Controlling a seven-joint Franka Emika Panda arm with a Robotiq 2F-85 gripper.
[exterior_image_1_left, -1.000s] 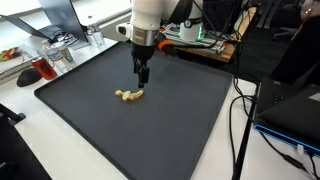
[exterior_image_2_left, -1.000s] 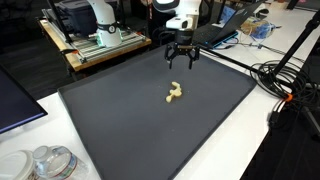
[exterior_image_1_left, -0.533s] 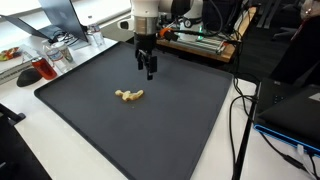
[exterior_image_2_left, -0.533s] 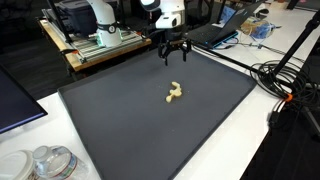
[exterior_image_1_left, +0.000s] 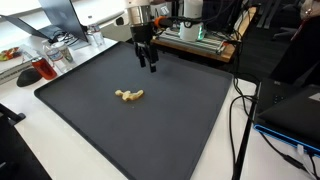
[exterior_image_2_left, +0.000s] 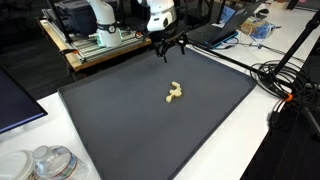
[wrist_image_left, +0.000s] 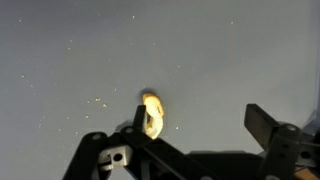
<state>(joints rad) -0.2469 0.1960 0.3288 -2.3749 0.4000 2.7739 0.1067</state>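
Lifted off the pale piece (exterior_image_1_left: 129, 96), the wide empty pincer (exterior_image_1_left: 151, 63) partly hides it in wrist view

**Site type:** robotics laboratory in an office-style room.

**Evidence:**
- Wide dark mat as work surface (exterior_image_1_left: 150, 135), laid on white desks (exterior_image_1_left: 20, 140).
- Research arm (exterior_image_1_left: 140, 12) with its tool (exterior_image_1_left: 151, 66) above the mat.
- Wooden bench (exterior_image_2_left: 75, 58), upper left of an exterior view, carrying another white robot base (exterior_image_2_left: 100, 18) and electronics (exterior_image_2_left: 112, 40).
- Black cables (exterior_image_2_left: 285, 85) looped at the right edge.
- Dark laptop (exterior_image_1_left: 295, 110), lower right.
- Clear plastic tubs (exterior_image_2_left: 45, 162), lower left.
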